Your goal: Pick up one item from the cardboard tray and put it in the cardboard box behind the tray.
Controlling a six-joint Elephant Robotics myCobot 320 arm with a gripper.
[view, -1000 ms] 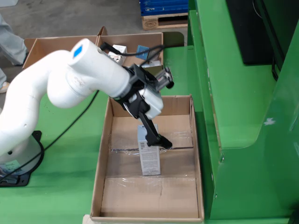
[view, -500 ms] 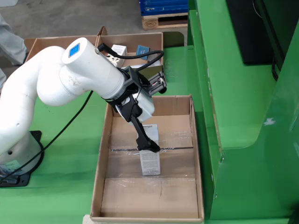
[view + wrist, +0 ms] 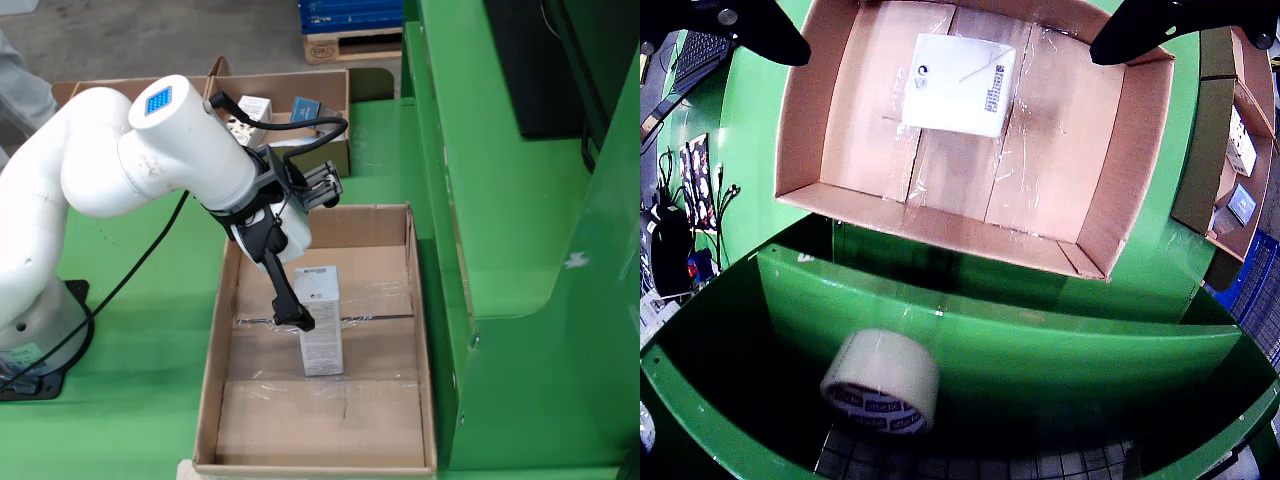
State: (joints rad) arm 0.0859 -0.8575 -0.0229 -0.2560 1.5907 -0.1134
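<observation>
A white carton stands in the long cardboard tray on the green table top. In the fixed view my gripper hangs above the tray, one black finger reaching down at the carton's left side. The wrist view looks down on the same carton in the tray. My gripper is open there, and its black fingers spread wide at both top corners without touching the carton. Behind the tray sits the cardboard box.
Small packets lie in the box behind. A tall green machine frame runs along the tray's right side. A tape roll rests in a green trough. A black cable trails left of the tray. A person stands far left.
In the fixed view the arm has swung left, carrying the gripper finger from the carton's right side across to its left side. The carton has not moved.
</observation>
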